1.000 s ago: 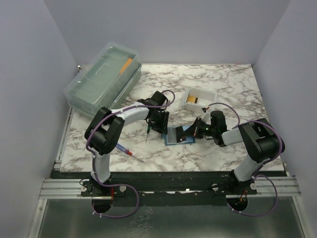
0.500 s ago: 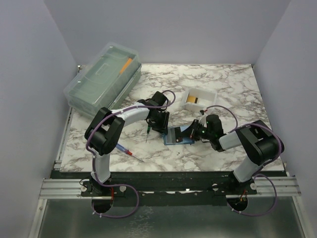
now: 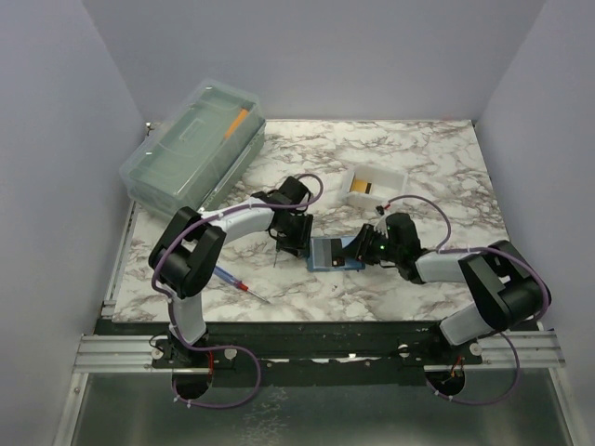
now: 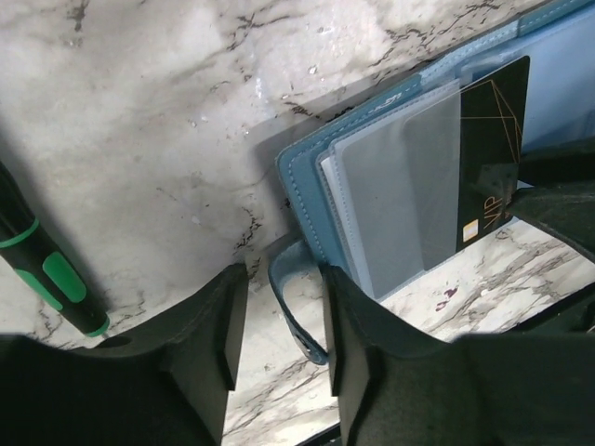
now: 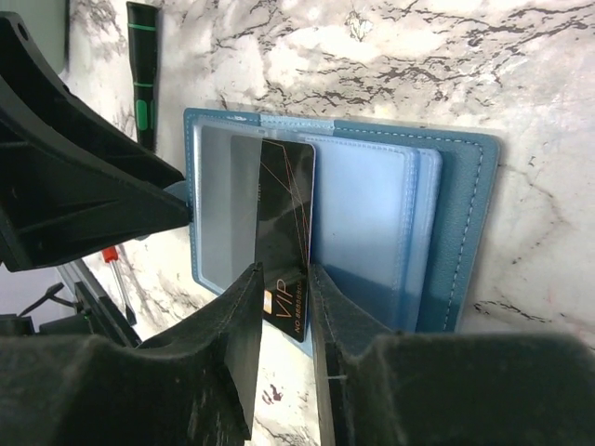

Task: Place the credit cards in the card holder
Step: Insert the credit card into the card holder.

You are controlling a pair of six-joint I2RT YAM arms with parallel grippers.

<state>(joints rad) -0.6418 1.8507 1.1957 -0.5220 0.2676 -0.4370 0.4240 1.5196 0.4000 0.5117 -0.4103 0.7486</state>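
Note:
The teal card holder (image 3: pixel 327 254) lies open on the marble table, its clear sleeves up; it also shows in the left wrist view (image 4: pixel 299 190) and the right wrist view (image 5: pixel 465 223). My right gripper (image 3: pixel 363 248) (image 5: pixel 284 311) is partly open around a black VIP credit card (image 5: pixel 284 204) (image 4: pixel 490 139), whose far end lies over a clear sleeve. My left gripper (image 3: pixel 296 238) (image 4: pixel 279 321) is open at the holder's left edge, and the snap tab (image 4: pixel 296 302) loops between its fingers. A yellow-gold card with a dark stripe (image 3: pixel 363 187) lies in the white tray (image 3: pixel 395 177).
A big clear lidded box (image 3: pixel 191 149) stands at the back left. A black and green screwdriver (image 4: pixel 46 269) (image 5: pixel 142 74) lies just left of the holder. A blue and red screwdriver (image 3: pixel 240 282) lies near the front left.
My right gripper has partly opened around the black card, over the open holder. My left gripper has shifted slightly nearer and sits at the holder's tab.

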